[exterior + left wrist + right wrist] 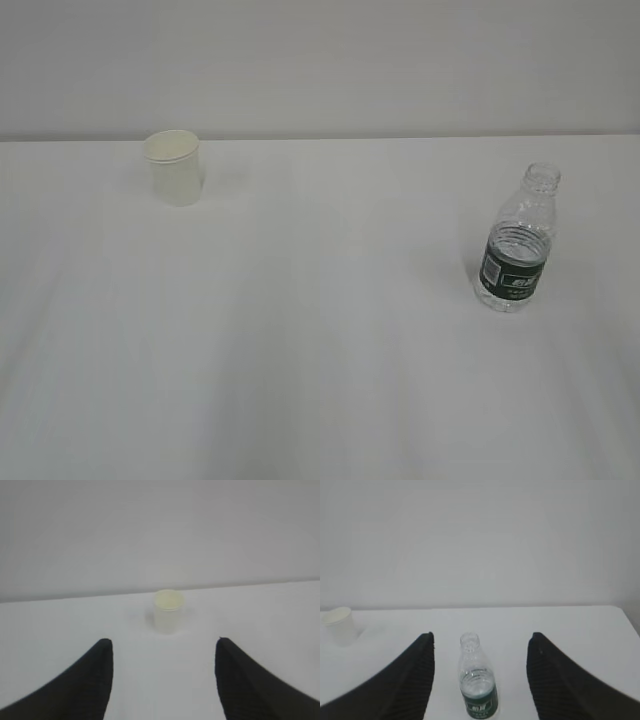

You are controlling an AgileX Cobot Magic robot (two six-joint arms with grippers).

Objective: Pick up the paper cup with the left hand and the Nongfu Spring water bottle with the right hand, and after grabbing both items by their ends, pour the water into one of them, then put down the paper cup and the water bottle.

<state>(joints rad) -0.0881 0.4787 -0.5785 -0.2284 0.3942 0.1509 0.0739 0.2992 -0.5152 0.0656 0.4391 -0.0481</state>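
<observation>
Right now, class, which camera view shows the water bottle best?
The exterior view: the Nongfu Spring water bottle stands whole and sharp, green label readable as a band. The right wrist view shows it blurrier, base just inside the bottom edge. The left wrist view misses it.

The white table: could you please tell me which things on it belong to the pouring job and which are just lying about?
Part of the job:
- small white paper cup, upright, far left
- clear ribbed plastic bottle with dark green label, uncapped, upright, right
- open left hand facing the cup
- open right hand facing the bottle

Just lying about:
- nothing visible
</observation>
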